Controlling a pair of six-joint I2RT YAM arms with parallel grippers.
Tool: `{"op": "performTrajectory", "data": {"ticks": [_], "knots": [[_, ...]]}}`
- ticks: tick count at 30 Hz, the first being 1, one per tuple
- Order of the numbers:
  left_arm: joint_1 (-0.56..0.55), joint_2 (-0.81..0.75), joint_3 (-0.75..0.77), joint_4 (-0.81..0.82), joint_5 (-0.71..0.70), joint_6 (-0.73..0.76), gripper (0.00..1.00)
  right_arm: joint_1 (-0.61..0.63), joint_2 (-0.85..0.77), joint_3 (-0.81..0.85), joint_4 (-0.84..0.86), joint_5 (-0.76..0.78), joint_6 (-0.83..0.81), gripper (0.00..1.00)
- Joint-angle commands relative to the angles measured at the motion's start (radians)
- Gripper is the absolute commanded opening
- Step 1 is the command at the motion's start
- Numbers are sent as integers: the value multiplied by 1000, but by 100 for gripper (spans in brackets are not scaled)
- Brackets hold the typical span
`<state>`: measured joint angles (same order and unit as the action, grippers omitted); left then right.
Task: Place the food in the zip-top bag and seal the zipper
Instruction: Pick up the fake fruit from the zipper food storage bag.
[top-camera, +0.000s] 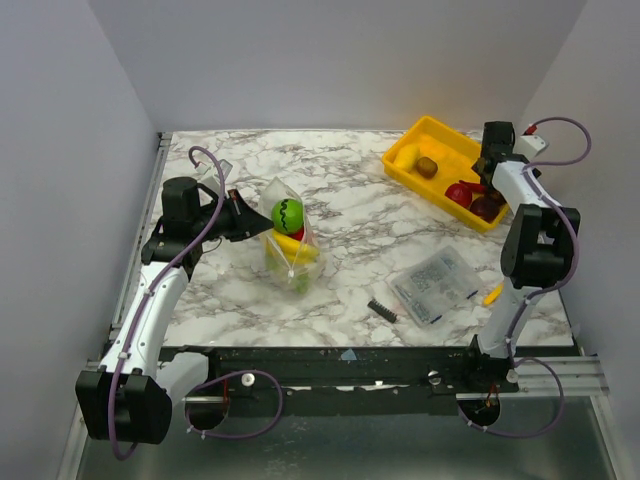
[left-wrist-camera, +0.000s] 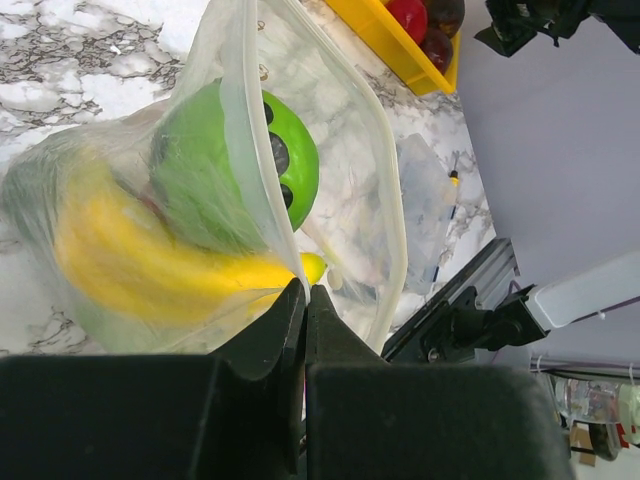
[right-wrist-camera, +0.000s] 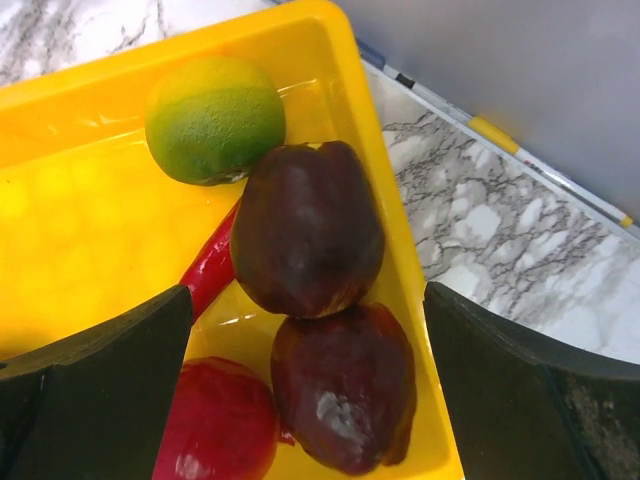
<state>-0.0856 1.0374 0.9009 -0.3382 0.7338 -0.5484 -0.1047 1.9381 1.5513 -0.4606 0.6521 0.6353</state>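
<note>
The clear, crinkly plastic zip-top bag (left-wrist-camera: 350, 170) sits at nine o'clock from the centre of the marble table (top-camera: 350, 210), holding a glossy green ball (left-wrist-camera: 240, 160) and a yellow banana (left-wrist-camera: 130, 260). The left gripper (left-wrist-camera: 305, 300) is pinched tight on its edge. At two o'clock, the right gripper (right-wrist-camera: 305, 320) spreads wide above dark purple pieces (right-wrist-camera: 308, 228) in the yellow plastic tray (right-wrist-camera: 80, 230).

Yellow rectangular plastic tray (top-camera: 441, 136) directly under right gripper (top-camera: 490, 160); flat clear packet of dark small parts (top-camera: 436, 284) well apart from it, toward arm base; small black ridged piece (top-camera: 381, 309) beyond packet, leftward; white marbled tabletop (top-camera: 350, 195) beneath.
</note>
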Motion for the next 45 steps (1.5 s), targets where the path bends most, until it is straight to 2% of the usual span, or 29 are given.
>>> {"op": "performTrajectory", "data": {"ticks": [1,10,14,18,26,33,35,40,45], "knots": [[-2,0,-6,21,34,-2,0,-1,80,53,38,29,-6,100],[-2,7,-6,24,46,-8,0,-6,193,97,76,70,-65,100],[-2,6,-7,24,45,-7,0,-8,195,84,122,40,-85,99],[-2,7,-7,24,45,-8,0,-8,194,71,177,39,-110,94],[-2,9,-3,19,44,-3,0,-7,238,105,196,48,-118,94],[-2,13,-6,22,45,-6,0,-7,262,129,116,41,-95,79],[-2,15,-5,22,47,-7,0,-7,248,127,116,32,-108,72],[-3,19,-3,19,43,-4,0,-7,155,118,109,-21,-101,51],[-3,18,-4,19,40,-2,0,-6,12,85,120,-170,-52,38]]}}
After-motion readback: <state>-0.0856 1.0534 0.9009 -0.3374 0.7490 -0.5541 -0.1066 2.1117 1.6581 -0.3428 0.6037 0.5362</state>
